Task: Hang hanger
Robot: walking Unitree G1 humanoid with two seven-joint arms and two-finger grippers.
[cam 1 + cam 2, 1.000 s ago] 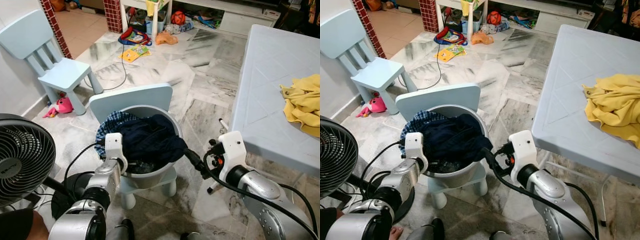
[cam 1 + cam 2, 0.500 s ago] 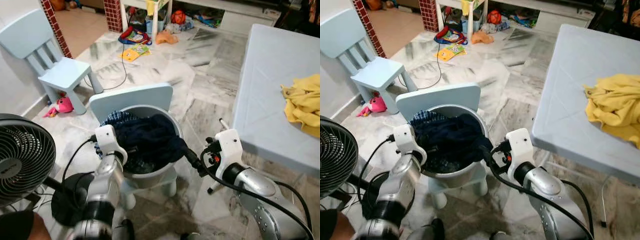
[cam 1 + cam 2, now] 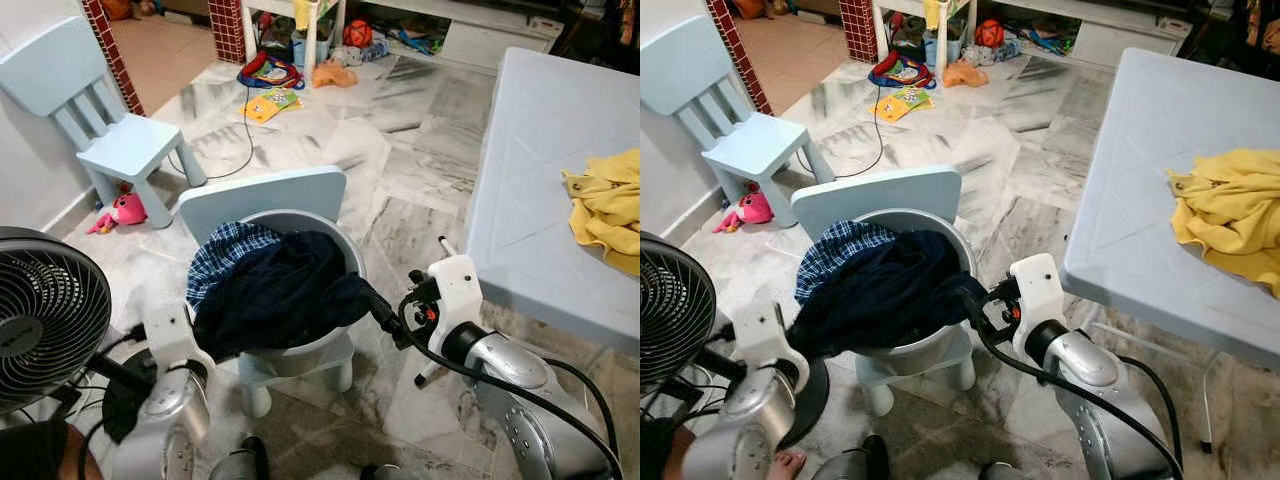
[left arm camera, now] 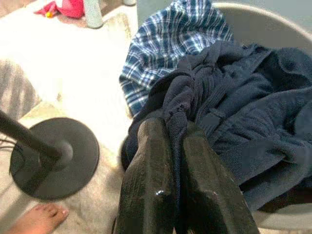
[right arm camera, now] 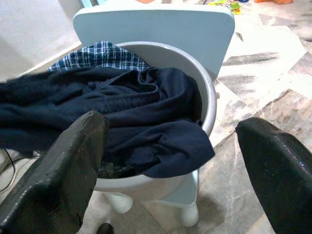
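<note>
Left eye view is showing a grey basin (image 3: 345,262) sitting on a small pale blue chair (image 3: 262,198), holding a dark navy garment (image 3: 280,290) and a blue checked shirt (image 3: 222,258) draping over its left rim. Down at the near left, the left gripper (image 4: 176,141) is pinching the navy garment between closed fingers, stretching it over the rim. The right gripper (image 3: 378,312) is hovering just right of the basin, fingers spread wide and holding nothing.
</note>
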